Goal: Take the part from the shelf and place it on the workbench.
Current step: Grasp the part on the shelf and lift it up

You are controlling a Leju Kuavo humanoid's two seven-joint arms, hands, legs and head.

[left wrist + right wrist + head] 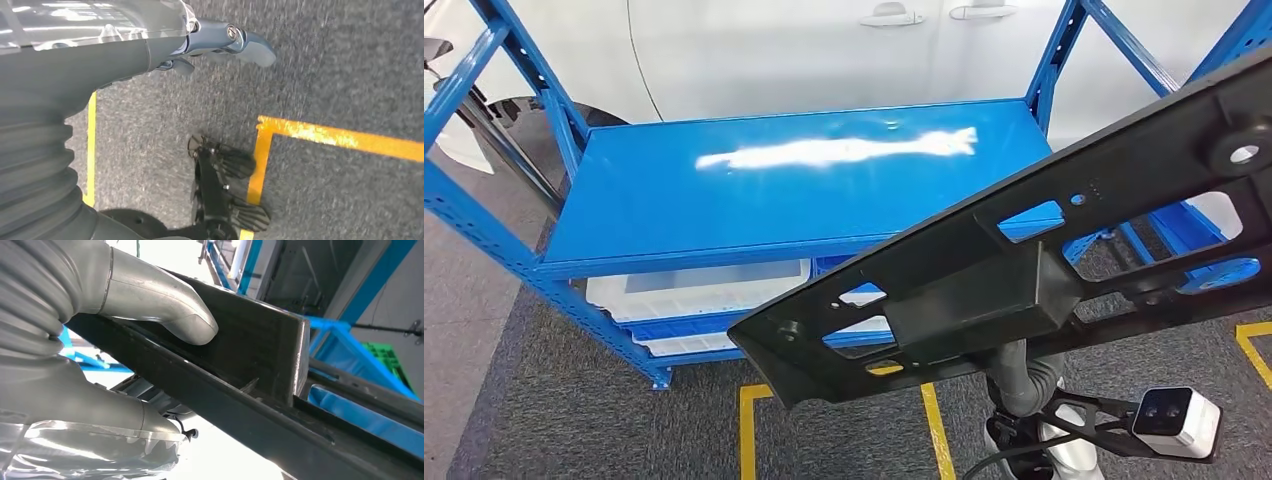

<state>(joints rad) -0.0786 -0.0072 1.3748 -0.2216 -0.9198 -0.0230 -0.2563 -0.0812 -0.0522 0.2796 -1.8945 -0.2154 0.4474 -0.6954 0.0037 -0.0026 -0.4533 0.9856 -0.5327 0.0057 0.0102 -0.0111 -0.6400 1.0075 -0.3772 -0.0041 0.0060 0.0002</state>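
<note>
Head view: a long black part [984,290], pierced with cut-outs and holes, hangs tilted in the air in front of a blue shelf [794,185], its lower end toward the floor and its upper end running off to the right. The shelf's top deck is bare and glossy; white bins [694,290] sit on the level below. Behind the shelf stands a white car [824,50]. Yellow floor lines [749,420] mark the grey carpet.

Left wrist view: the left robot hand [225,45] hangs over the carpet beside a yellow line, holding nothing; its fingers are spread.

Right wrist view: the right robot hand [115,340] grips the black part, its grey thumb [165,305] pressed on one face of the part's raised block, the rest of the hand underneath.
</note>
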